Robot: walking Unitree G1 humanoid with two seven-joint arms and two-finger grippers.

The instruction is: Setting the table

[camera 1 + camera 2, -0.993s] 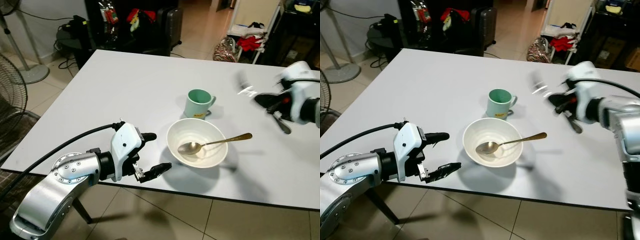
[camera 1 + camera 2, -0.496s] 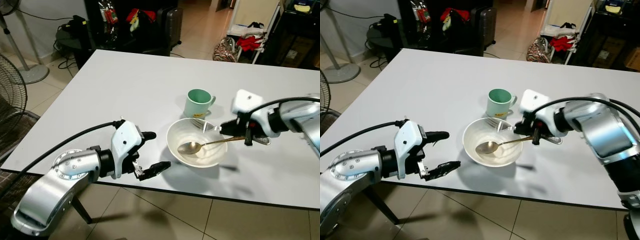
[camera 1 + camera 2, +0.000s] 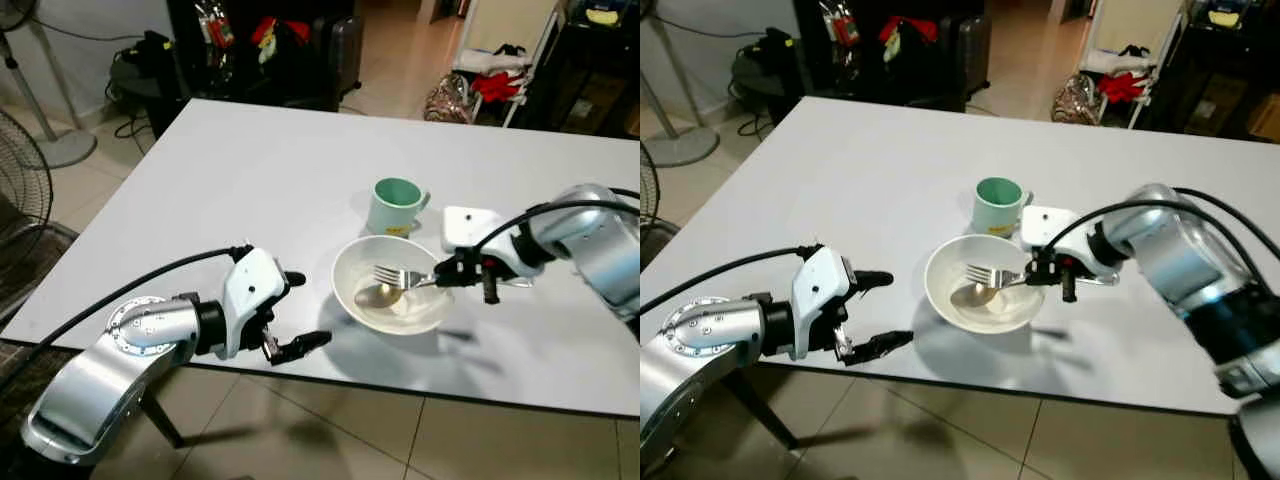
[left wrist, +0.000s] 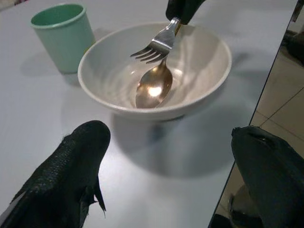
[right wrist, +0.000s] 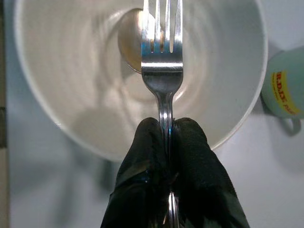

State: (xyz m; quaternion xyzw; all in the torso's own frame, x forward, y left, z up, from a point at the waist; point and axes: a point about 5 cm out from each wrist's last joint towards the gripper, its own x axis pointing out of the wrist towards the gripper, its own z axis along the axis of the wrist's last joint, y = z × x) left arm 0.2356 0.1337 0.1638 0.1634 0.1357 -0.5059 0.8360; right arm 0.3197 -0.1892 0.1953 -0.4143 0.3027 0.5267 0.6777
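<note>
Right claw (image 3: 447, 277): I see it clenched on the handle of a fork (image 3: 392, 274), tines reaching over the bowl's hollow, held above the spoon.
Left claw (image 3: 297, 312): I see it released, fingers spread wide, hovering at the table's near edge just beside the bowl.
Bowl (image 3: 372, 264): white, near the front edge of the table (image 3: 250, 170); a spoon (image 4: 153, 88) lies inside.
Mug (image 3: 395, 205): green, just behind the bowl, close to the right claw's wrist.
Open room: I read a broad bare tabletop to the left and far side.
Surroundings: a fan (image 3: 25, 175) and tiled floor (image 3: 330, 430) beyond the edges.
</note>
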